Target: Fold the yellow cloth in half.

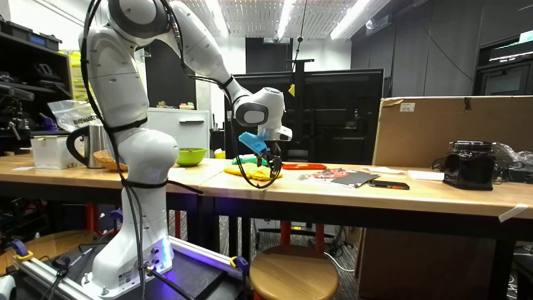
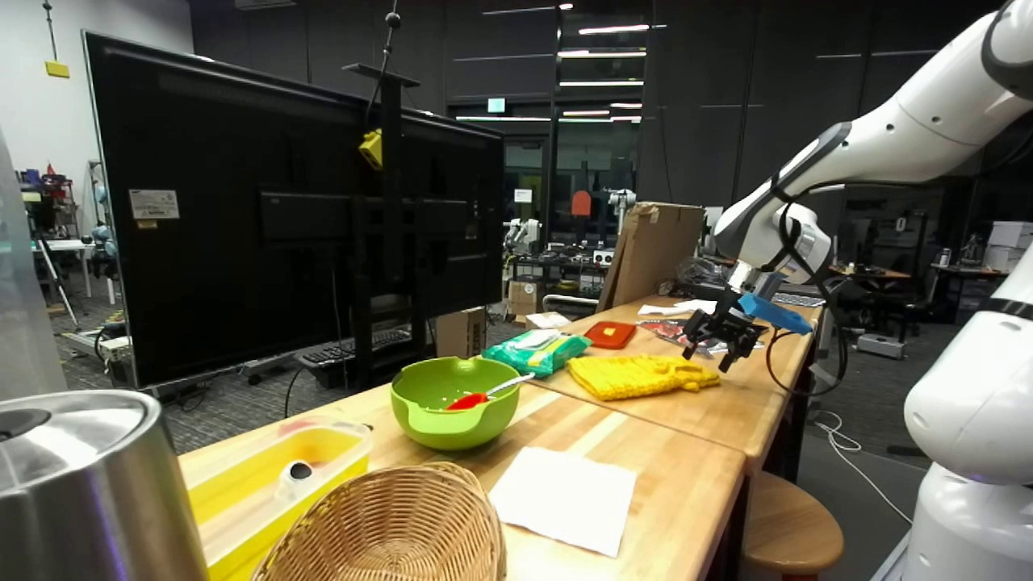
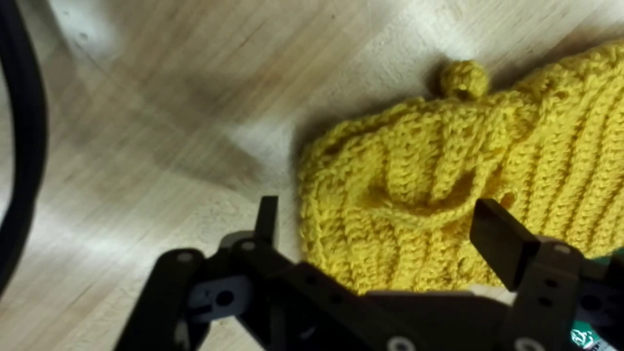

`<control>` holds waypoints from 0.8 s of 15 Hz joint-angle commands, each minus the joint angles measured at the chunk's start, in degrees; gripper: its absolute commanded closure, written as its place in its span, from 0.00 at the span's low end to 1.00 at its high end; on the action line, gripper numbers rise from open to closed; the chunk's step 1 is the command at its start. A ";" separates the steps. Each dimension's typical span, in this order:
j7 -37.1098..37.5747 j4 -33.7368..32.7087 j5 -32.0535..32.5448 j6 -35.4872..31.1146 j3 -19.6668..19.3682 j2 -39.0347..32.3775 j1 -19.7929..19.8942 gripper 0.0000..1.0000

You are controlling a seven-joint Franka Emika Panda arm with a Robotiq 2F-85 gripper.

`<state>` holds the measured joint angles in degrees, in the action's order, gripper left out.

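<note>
My gripper (image 3: pixel 375 214) hangs over one end of the yellow cloth (image 3: pixel 399 253), its two fingers (image 3: pixel 502 243) spread well apart. In the wrist view, one fingertip overlaps the ribbed knit, while its partner is just outside the cloth's end, over the wooden table (image 3: pixel 195 204). I can't fairly judge from here whether the first one is touching the yarn. Between my fingertips a raised wrinkle (image 3: pixel 424 219) curves across the cloth, and a small knitted knob (image 3: pixel 464 80) sticks out from one long edge. The cloth lies low and rumpled on the table; in an exterior view it sits beside a green packet (image 2: pixel 537 353), with a flat red piece (image 2: pixel 623 339) near both. Across a seam in the tabletop stands a lime-green bowl (image 2: pixel 452 432) with a red-ended utensil (image 2: pixel 468 401) leaning in it, and a white sheet (image 2: pixel 565 496) lies flat near the bowl. A blue piece (image 2: pixel 775 313) shows at my wrist in both exterior views.
</note>
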<state>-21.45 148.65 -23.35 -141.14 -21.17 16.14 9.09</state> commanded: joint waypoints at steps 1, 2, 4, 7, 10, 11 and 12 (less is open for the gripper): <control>-0.09 0.24 -0.71 0.66 0.08 0.73 0.05 0.00; -0.15 0.18 -0.93 0.71 0.02 0.58 0.00 0.00; -0.58 -0.10 -1.38 0.67 -0.11 -0.02 -0.16 0.00; -1.17 -0.47 -2.19 0.69 -0.29 -0.88 -0.46 0.00; -1.37 -0.89 -2.91 0.83 -0.27 -1.70 -0.58 0.00; -1.47 -1.07 -3.09 0.87 -0.23 -1.98 -0.58 0.00; -1.70 -1.37 -3.44 0.86 -0.26 -2.43 -0.66 0.00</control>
<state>-21.80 148.52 -25.24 -141.13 -21.17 14.85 8.76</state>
